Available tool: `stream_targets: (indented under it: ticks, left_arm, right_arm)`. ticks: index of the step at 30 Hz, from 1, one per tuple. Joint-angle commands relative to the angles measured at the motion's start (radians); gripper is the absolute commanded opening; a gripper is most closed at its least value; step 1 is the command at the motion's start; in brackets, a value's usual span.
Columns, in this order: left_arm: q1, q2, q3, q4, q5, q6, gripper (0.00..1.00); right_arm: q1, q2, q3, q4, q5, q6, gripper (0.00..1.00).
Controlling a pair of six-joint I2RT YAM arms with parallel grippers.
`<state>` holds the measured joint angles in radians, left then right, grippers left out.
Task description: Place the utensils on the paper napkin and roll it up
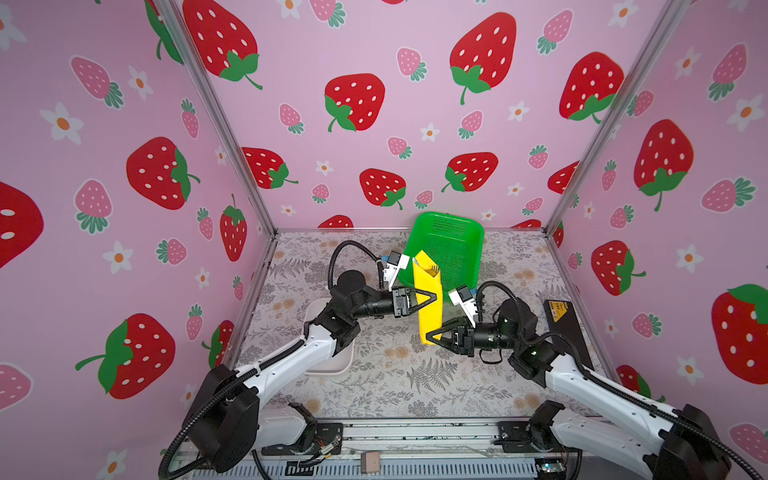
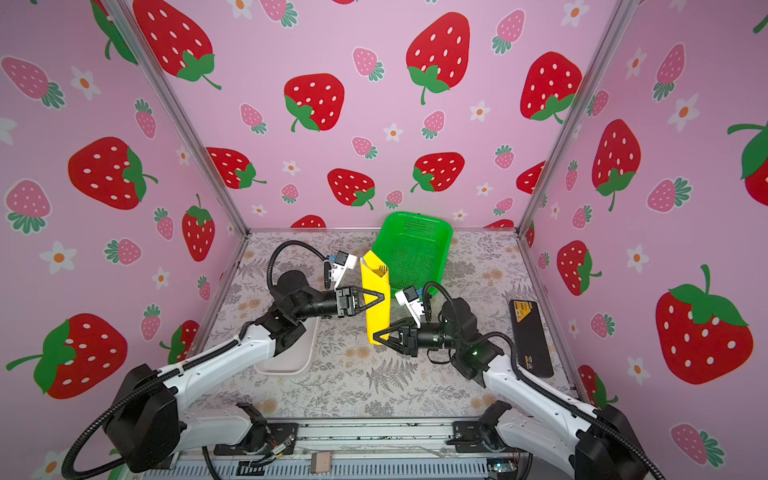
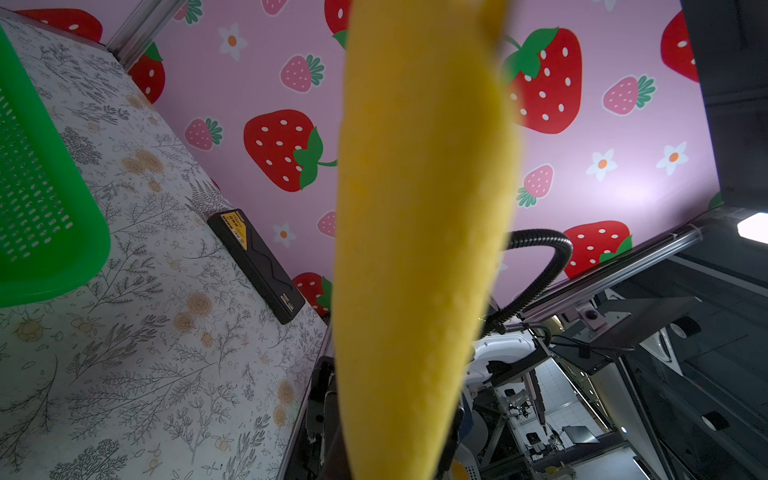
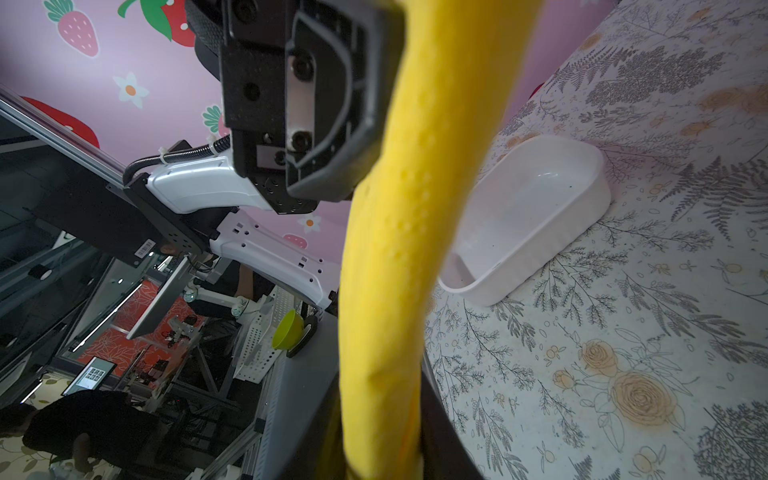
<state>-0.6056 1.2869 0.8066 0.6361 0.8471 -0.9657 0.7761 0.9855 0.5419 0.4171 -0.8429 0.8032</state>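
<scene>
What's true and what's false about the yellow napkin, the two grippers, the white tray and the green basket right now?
The paper napkin is rolled into a tube. True.
The left gripper grips the roll's middle. True.
The right gripper is at the roll's far, open end. False: it is at the near end.
The utensils lie in the white tray. False: none show in it.
The green basket stands behind the roll. True.
</scene>
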Motion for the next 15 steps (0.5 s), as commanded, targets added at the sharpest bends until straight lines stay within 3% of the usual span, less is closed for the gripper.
stream_targets:
  ticks: [1,9,15]
  left_arm:
    - [0.01,-0.036,0.022,0.074,0.001,-0.013,0.11]
    - [0.014,-0.033,0.018,0.086,0.0,-0.022,0.11]
    - [0.014,-0.032,0.018,0.088,-0.001,-0.025,0.11]
  right_arm:
    - [-0.001,-0.018,-0.026,-0.059,-0.004,-0.04,0.34]
    - [-0.001,-0.034,-0.025,-0.073,0.003,-0.046,0.39]
    - [-0.002,-0.02,-0.028,-0.08,0.006,-0.054,0.25]
